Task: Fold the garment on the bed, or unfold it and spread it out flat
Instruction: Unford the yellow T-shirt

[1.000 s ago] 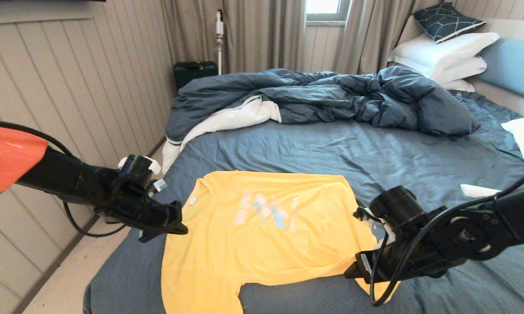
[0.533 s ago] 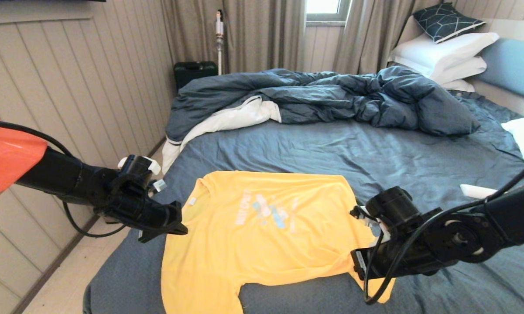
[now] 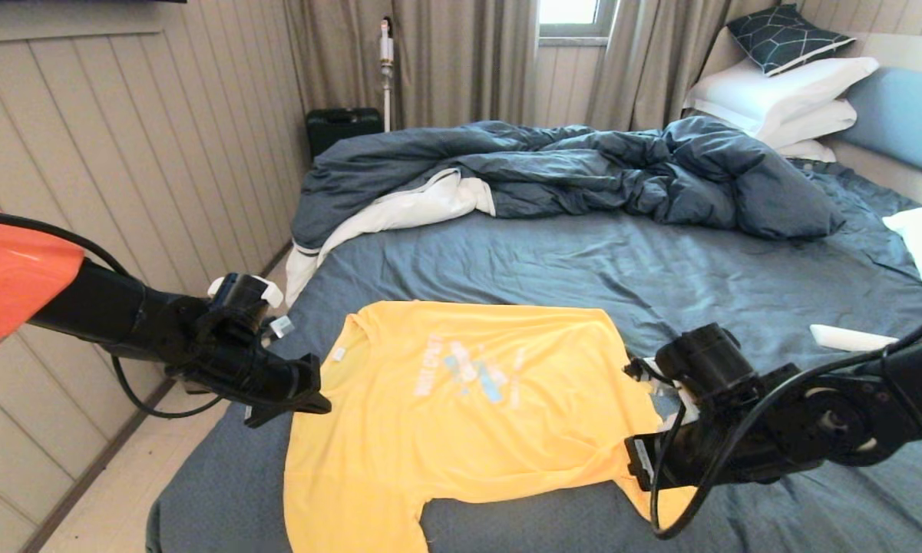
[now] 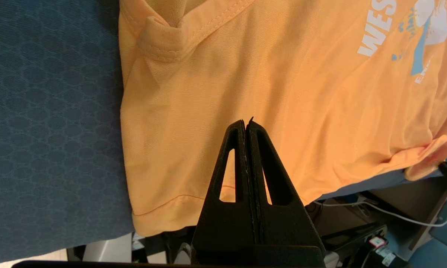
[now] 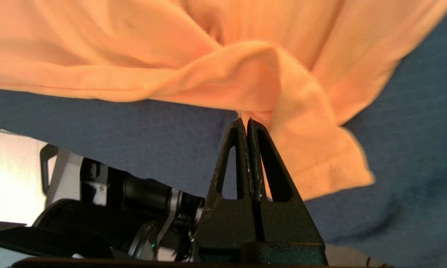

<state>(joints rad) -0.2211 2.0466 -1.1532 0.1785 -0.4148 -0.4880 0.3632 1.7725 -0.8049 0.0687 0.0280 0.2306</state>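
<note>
We see yellow T-shirt (image 3: 461,407) flat on bed (image 3: 622,269). Right tool (image 5: 246,120) pinches bunched hem fabric; left tool (image 4: 246,121) closed, empty, above shirt shoulder.

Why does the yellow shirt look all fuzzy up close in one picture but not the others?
Right wrist view: the shirt sits very near the camera, so its folds blur. Left wrist view: lettering and stitching stay crisp. Head view: bright window glare, soft daylight on the bed.

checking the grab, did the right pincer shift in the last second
Yes, slightly: the right pincer has edged toward the T-shirt's right-hand hem corner, judged against the white object on the sheet, and is shut on it.
</note>
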